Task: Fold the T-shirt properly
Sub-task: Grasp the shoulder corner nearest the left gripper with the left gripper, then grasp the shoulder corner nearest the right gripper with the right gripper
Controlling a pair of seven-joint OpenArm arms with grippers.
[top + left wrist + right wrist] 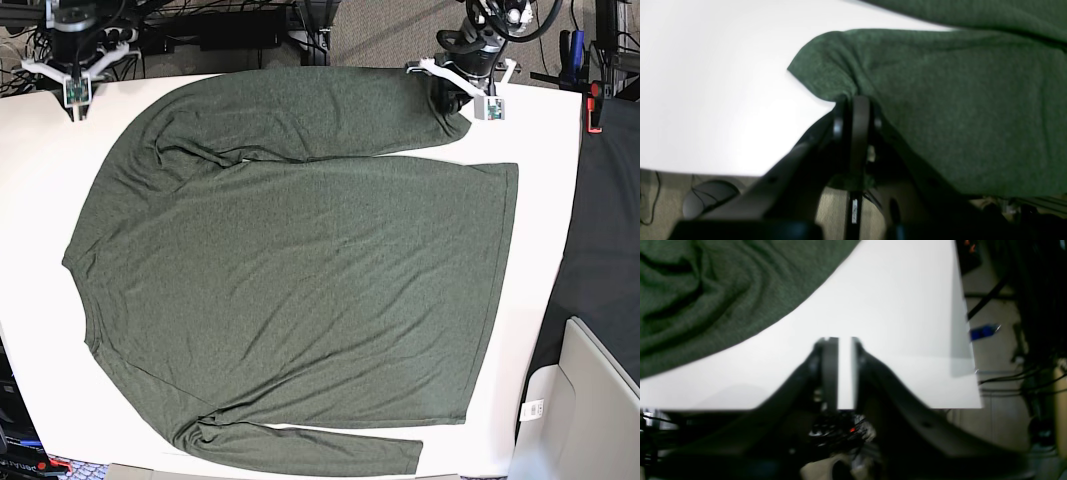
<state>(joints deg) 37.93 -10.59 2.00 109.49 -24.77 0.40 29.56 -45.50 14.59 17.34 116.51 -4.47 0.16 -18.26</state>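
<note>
The T-shirt point(300, 270) lies spread flat over most of the white desk point(40, 260), a dark olive-green heathered knit with long sleeves. In the base view its neck end faces the picture's left and its straight hemmed bottom edge runs down the picture's right side. One sleeve is folded along the top edge of the body, with its cuff ending near the upper right corner of the desk; the other sleeve lies along the bottom edge, with its cuff pointing right. The fabric is thin and soft, mostly smooth across the body, with shallow wrinkles gathered near the upper left shoulder; the right wrist view shows those rumpled folds close up. The left pincer point(855, 101) is closed tight on the edge of the cloth at the upper sleeve's cuff, and the knit bunches up where the jaws pinch it. The right pincer point(837, 343) hangs over bare desk just beside the shirt's edge near the far left corner, its jaws a narrow gap apart with only white surface showing between them and nothing held. Beyond the desk edges, cables and dark equipment are seen on the floor, too blurred to name.
</note>
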